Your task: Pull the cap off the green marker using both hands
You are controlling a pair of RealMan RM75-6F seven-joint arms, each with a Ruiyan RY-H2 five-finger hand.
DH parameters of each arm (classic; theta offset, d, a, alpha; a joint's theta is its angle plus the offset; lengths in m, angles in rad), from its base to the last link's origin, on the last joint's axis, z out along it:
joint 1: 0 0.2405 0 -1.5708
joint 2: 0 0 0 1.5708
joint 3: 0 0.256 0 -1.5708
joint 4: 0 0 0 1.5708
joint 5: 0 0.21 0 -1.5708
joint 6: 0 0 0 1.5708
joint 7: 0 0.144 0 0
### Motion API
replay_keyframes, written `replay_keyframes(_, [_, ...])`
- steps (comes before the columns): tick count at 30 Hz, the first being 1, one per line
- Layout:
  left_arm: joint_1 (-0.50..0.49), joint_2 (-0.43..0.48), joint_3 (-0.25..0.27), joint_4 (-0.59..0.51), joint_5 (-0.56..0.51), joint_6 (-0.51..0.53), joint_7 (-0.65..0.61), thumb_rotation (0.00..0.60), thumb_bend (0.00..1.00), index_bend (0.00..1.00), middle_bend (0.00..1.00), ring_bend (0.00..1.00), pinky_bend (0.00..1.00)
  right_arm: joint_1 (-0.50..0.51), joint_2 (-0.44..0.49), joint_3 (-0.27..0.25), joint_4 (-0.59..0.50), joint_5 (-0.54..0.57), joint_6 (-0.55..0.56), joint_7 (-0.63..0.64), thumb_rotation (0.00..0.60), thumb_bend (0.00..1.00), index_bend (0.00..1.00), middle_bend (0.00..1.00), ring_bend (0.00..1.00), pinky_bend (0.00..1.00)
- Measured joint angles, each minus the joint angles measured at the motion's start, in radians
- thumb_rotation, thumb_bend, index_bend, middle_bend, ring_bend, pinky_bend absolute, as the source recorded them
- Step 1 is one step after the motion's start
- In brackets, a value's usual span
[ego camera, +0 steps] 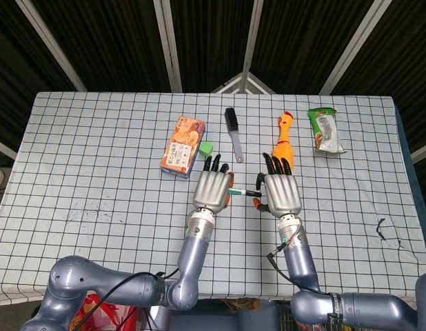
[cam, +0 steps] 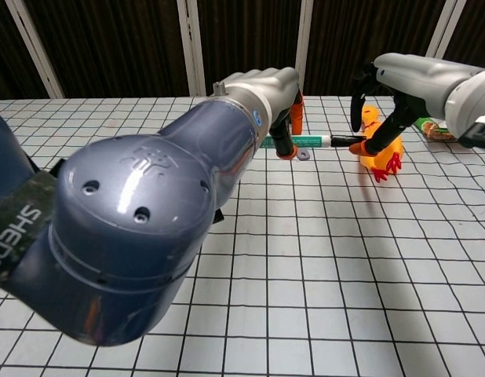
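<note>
Risk first: slipping off the cap (cam: 346,140) if pinched too lightly by the right hand (ego camera: 280,193), or twisting the marker (cam: 301,140) crooked if pulled off-axis. Left hand (ego camera: 212,187) clamped on the barrel; right fingers still open at the dark cap end. Marker held by the left hand, above the table (ego camera: 96,165), lying level, long axis hand to hand, cap toward the right one.

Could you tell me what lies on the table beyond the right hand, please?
An orange rubber chicken lies just beyond the right hand; the hand's fingers cover its lower end in the head view.
</note>
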Motion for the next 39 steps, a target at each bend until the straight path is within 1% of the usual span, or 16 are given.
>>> replay_keyframes(6, [-0.002, -0.003, -0.001, 0.002, 0.002, -0.001, -0.001, 0.600, 0.53, 0.55, 0.23, 0.00, 0.00, -0.001, 0.002, -0.001, -0.001, 0.001, 0.004, 0.002, 0.600, 0.31, 0.57, 0.05, 0.04, 0.04])
replay_keyframes(15, [-0.005, -0.005, -0.006, -0.001, 0.008, 0.001, -0.003, 0.600, 0.53, 0.55, 0.23, 0.00, 0.00, 0.000, 0.002, -0.005, 0.000, 0.002, 0.001, 0.004, 0.600, 0.32, 0.57, 0.05, 0.04, 0.04])
replay_keyframes(29, [0.001, -0.002, -0.004, -0.001, 0.008, 0.000, -0.009, 0.600, 0.53, 0.55, 0.23, 0.00, 0.00, 0.007, -0.006, -0.007, 0.003, 0.003, -0.001, 0.003, 0.600, 0.34, 0.61, 0.05, 0.06, 0.04])
replay_keyframes(39, [0.005, 0.001, -0.003, -0.005, 0.013, -0.001, -0.015, 0.600, 0.53, 0.55, 0.23, 0.00, 0.00, 0.008, -0.011, -0.008, 0.007, 0.004, 0.003, 0.001, 0.600, 0.34, 0.61, 0.05, 0.06, 0.04])
